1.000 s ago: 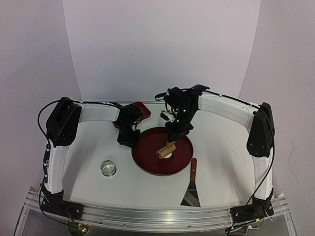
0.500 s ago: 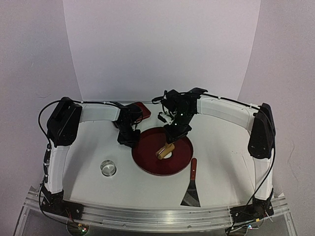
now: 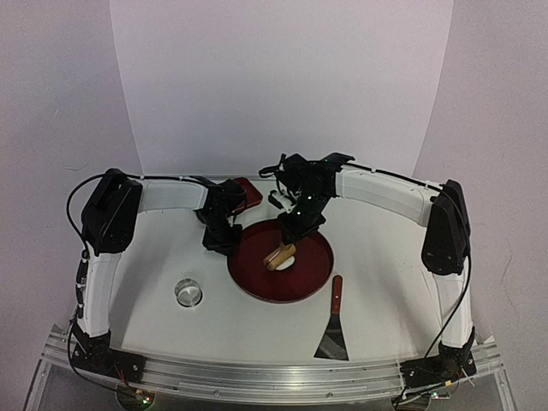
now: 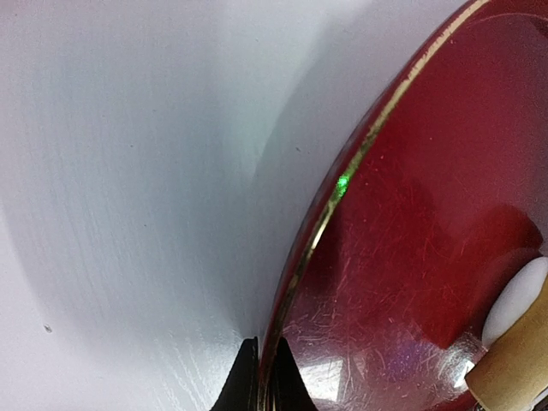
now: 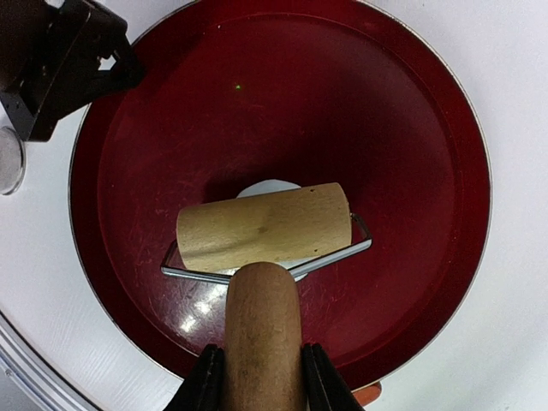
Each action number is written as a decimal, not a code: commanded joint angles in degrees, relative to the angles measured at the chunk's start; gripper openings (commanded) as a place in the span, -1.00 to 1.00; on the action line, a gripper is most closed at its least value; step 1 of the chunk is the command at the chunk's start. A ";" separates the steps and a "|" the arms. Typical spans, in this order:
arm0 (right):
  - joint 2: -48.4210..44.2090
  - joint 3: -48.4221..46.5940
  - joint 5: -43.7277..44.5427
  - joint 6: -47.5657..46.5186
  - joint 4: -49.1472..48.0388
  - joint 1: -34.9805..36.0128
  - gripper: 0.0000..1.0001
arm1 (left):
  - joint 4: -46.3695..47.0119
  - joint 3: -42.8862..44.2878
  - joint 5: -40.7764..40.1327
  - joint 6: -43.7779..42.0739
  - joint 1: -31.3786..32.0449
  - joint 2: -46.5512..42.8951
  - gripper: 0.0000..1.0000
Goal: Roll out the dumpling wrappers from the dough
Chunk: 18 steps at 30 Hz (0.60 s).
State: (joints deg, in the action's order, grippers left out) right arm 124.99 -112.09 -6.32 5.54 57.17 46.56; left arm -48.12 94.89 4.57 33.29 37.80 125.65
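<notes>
Dough (image 5: 270, 187) lies under the roller (image 5: 265, 227) on the tray (image 3: 312, 270), mid white table (image 3: 385, 257), white walls (image 3: 282, 86) behind. Right gripper (image 5: 261, 390) clamps the roller; left gripper (image 4: 261, 390) pinches the tray's rim.

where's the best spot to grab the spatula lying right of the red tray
Take the red handle, coming straight down from above. The spatula lies flat on the table, with its handle pointing away from the arms' bases and its blade toward them. The handle looks narrow and thick enough to pinch across its width. The blade is wide, thin and flush with the surface.
</notes>
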 commanded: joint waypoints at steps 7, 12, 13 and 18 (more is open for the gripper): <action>18.12 2.31 6.32 -0.71 0.15 -1.41 -1.00 | -8.47 -2.48 -5.42 1.17 0.34 2.37 -0.99; 14.83 -1.47 5.26 -0.14 0.62 -1.39 -1.00 | -9.31 -1.97 -6.87 1.79 0.30 2.51 -1.00; 14.25 -3.33 4.57 0.06 1.15 -1.41 -1.00 | -9.21 -2.11 -6.98 1.95 0.28 2.54 -1.00; 11.51 -13.58 1.85 1.77 5.34 -1.42 -1.00 | -9.54 -1.79 -7.53 3.58 0.26 3.06 -0.99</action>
State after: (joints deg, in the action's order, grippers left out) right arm 133.86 -121.86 -5.85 5.65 43.57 46.16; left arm -48.08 94.81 4.25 34.02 37.79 125.58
